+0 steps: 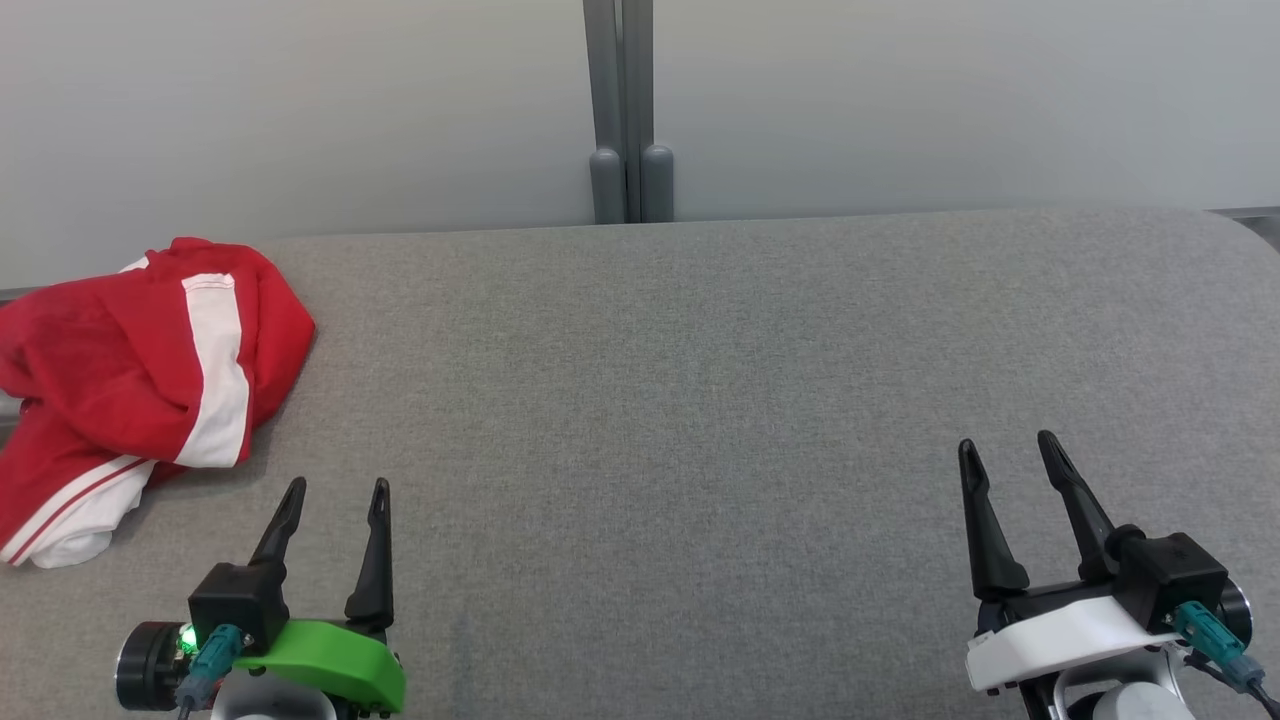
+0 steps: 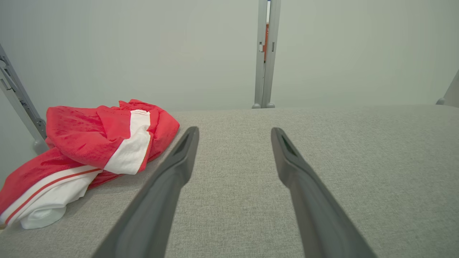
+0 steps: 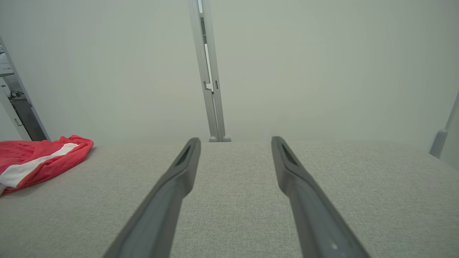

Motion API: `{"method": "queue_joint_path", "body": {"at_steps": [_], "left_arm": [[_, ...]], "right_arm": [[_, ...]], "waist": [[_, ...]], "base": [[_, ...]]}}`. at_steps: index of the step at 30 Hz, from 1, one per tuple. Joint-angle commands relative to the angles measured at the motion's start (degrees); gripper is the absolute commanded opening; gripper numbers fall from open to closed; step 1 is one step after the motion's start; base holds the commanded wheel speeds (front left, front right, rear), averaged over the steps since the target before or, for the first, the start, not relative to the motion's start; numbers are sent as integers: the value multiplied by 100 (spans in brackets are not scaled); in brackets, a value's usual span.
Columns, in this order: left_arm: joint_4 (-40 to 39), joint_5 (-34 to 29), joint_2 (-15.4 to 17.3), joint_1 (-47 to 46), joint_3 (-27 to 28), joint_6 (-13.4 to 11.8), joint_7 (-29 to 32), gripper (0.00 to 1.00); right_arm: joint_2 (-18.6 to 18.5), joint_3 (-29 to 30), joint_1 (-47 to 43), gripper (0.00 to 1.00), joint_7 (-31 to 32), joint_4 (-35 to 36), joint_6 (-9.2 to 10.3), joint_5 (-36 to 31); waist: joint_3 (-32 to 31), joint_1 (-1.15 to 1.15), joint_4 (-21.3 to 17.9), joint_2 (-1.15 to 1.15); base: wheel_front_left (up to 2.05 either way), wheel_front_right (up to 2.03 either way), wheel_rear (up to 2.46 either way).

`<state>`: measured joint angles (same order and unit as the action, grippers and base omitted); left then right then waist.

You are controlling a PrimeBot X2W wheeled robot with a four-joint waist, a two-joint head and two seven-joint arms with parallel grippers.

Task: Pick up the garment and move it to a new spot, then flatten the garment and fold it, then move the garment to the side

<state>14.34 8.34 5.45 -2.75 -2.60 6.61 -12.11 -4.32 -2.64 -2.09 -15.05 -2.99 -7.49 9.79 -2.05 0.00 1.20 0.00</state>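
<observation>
Now, at the pick-up step, both grippers hang low over the grey fabric surface (image 1: 700,400), jaws wide and empty: your left gripper (image 1: 338,485) is near the red garment (image 1: 140,380), your right gripper (image 1: 1005,440) well apart from it. Steer the left gripper onto a raised fold of the heap, pinch through few layers, and lift it clear before carrying it toward the open middle, probably within reach of both arms. The garment lies crumpled at the surface's left edge, red cloth with a broad white band and thin striping along a white hem.
</observation>
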Motion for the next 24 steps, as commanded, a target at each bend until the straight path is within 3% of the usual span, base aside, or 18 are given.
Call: {"method": "queue_joint_path", "body": {"at_steps": [1,24], "left_arm": [[-20,66,20,-51,31,-24,30,100],[-114,395,79,85,117,-188,339,100]], "right_arm": [[-21,15,-82,100,-18,-27,0,-15],[113,214,-131,100,458,85,0,131]], "waist": [[-6,0,-1,0],[-61,0,-4,0]], "base": [[0,0,0],[0,0,0]]}}
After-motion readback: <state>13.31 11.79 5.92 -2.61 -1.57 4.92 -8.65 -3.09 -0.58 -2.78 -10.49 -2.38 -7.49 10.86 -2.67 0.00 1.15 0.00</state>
